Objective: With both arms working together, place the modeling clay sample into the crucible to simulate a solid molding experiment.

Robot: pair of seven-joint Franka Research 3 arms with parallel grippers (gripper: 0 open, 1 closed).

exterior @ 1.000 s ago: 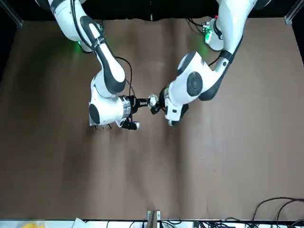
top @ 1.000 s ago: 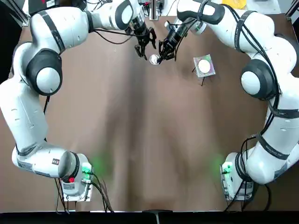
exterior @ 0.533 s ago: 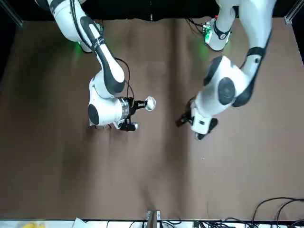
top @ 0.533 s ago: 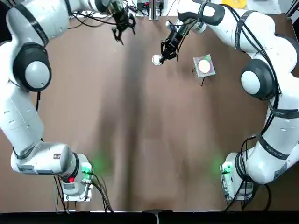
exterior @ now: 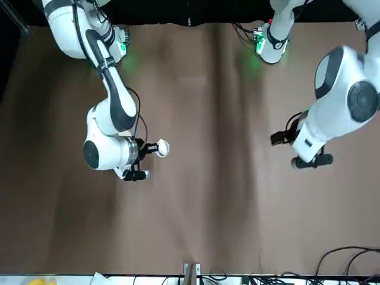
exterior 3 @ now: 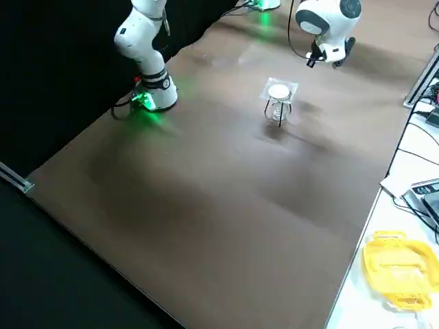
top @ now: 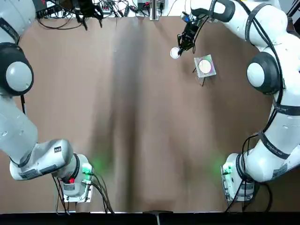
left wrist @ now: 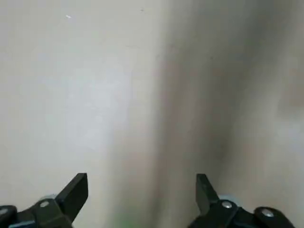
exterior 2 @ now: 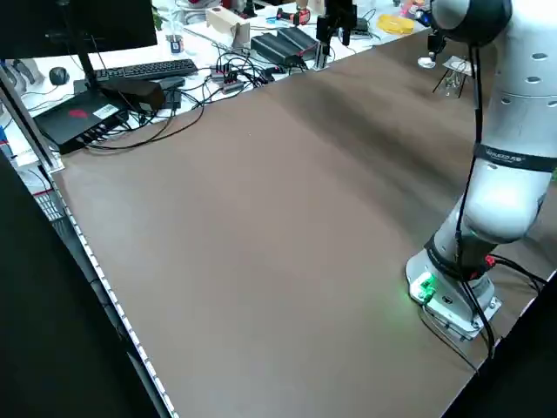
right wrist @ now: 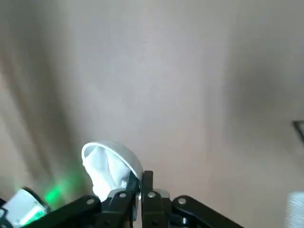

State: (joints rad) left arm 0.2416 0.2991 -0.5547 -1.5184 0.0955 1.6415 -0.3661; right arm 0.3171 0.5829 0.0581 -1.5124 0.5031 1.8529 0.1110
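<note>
My right gripper (top: 183,46) is shut on the rim of the crucible (top: 175,53), a small white cup held above the brown table at the far side. The right wrist view shows the crucible (right wrist: 111,164) tilted beside the closed fingers (right wrist: 147,187). A whitish lump, the modeling clay sample (right wrist: 102,175), seems to lie inside the cup. From the front, the crucible (exterior: 162,148) hangs at the tip of the right arm. My left gripper (top: 92,18) is open and holds nothing, over the table's far left edge. Its fingers (left wrist: 76,190) stand wide apart over bare table.
A grey square mesh pad on a small wire stand (top: 205,66) carries a white round cap (exterior 3: 279,90), just right of the crucible. Cables and desk gear (exterior 2: 157,74) lie beyond the table's far edge. The arm bases (top: 77,180) sit at the near edge.
My left gripper has drawn away from the crucible to the far left edge of the table. The right gripper has carried the crucible to the right, toward the mesh pad.
</note>
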